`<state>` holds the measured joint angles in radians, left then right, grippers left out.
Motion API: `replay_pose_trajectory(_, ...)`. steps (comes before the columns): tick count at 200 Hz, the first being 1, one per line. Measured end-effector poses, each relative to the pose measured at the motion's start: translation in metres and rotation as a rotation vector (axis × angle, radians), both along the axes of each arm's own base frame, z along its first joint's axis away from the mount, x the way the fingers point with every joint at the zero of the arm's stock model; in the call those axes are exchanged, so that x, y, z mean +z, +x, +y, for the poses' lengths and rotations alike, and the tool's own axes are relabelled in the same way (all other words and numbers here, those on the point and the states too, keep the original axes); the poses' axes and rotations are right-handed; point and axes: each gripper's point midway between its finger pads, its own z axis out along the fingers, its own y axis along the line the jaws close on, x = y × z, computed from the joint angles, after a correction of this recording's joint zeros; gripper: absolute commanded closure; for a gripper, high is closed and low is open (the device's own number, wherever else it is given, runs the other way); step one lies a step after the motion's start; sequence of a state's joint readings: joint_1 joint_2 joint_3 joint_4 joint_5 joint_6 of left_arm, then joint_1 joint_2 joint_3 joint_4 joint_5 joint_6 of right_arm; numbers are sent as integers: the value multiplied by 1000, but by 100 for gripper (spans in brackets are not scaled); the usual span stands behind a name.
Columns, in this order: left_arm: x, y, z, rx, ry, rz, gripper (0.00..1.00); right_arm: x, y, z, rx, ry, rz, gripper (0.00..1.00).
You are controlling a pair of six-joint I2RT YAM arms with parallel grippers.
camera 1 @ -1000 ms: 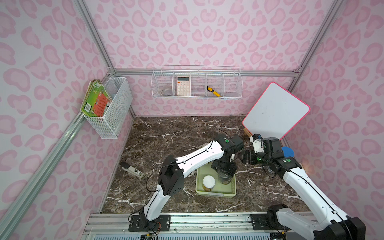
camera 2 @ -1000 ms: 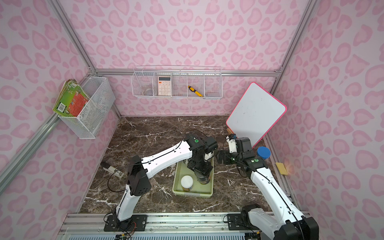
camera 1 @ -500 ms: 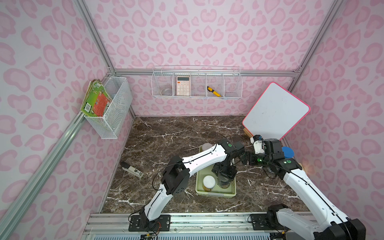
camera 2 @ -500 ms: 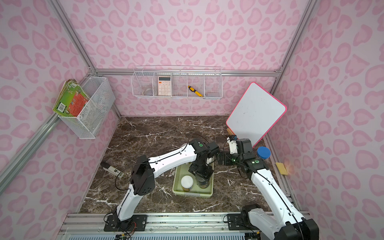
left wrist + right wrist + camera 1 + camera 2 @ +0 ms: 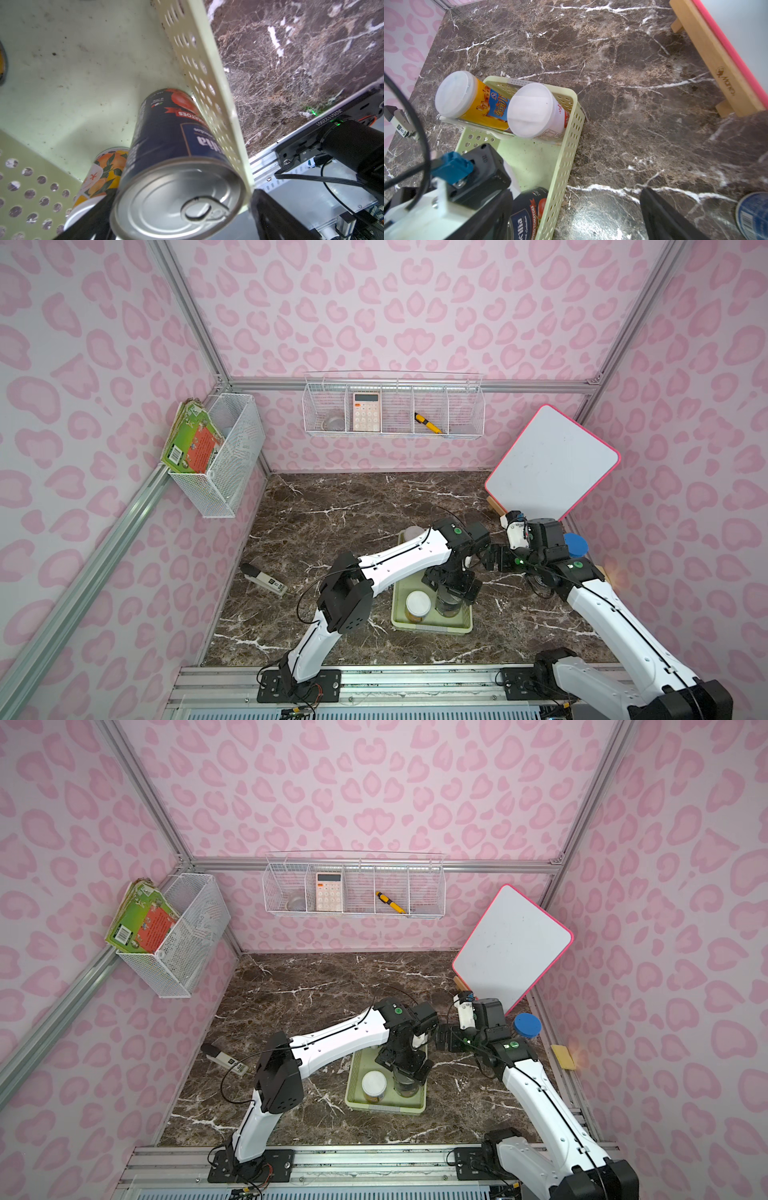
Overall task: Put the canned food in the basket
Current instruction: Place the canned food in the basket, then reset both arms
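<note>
1. Well, in both top views the left gripper point(image 5: 452, 591) is over the dark can point(image 5: 448, 608) in the basket point(image 5: 432, 630)'s front right corner. The right gripper point(image 5: 490, 561) is close, so the arms may clash.
2. Left wrist: the fingers point(image 5: 276, 220) are spread and the can is free. One finger may snag the basket.
3. Right wrist: the right jaws are wide and empty.

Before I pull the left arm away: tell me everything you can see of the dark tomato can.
The tomato can is a metal cylinder with a navy label showing a red tomato, and a plain silver top with a ring pull. It looks upright on the floor of the basket, close against a perforated side wall, with an orange-labelled can right beside it. The left end effector sits above it, open, with a finger on either side. Whether either finger touches the can cannot be told.
</note>
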<state>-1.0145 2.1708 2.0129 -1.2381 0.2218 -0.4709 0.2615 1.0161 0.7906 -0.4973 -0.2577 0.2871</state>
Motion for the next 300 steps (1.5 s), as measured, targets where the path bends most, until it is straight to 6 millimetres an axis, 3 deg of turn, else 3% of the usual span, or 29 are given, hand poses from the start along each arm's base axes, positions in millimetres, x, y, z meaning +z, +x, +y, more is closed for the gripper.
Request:
replay_pose_trajectory(17, 8, 2, 2, 4, -7, -22, 1, 0, 0, 0, 0, 0, -1, 2)
replay_pose_trajectory(42, 37, 8, 9, 19, -43, -81, 1, 2, 0, -1, -2, 1, -8, 2)
replay_pose_trajectory(84, 88, 13, 37, 75, -73, -191, 1, 3, 0, -1, -5, 3, -9, 2)
replay_pose_trajectory(106, 104, 14, 55, 112, -81, -235, 4, 4, 1, -1, -8, 6, -9, 2)
replay_pose_trajectory(132, 124, 20, 92, 203, -74, -332, 1, 10, 1, -1, -19, 20, -22, 1)
replay_pose_trajectory(164, 164, 45, 172, 403, -141, -549, 1, 22, 14, -15, -103, 17, -86, 2)
replay_pose_trajectory(181, 158, 56, 219, 521, -143, -611, 1, 13, 24, -32, -195, 16, -79, 2)
replay_pose_trajectory(197, 139, 64, 256, 608, -105, -643, 1, -10, 29, -50, -295, 8, -28, 2)
replay_pose_trajectory(217, 128, 70, 274, 626, -98, -682, 1, -26, 31, -58, -343, 6, -14, 1)
replay_pose_trajectory(256, 132, 93, 317, 718, -112, -938, 1, -9, 43, -55, -333, 70, -200, 1)
replay_pose_trajectory(279, 135, 109, 359, 848, -79, -1101, 1, 10, 56, -62, -350, 54, -332, 0)
replay_pose_trajectory(300, 130, 121, 397, 953, -23, -1197, 1, 9, 59, -74, -390, -2, -411, 0)
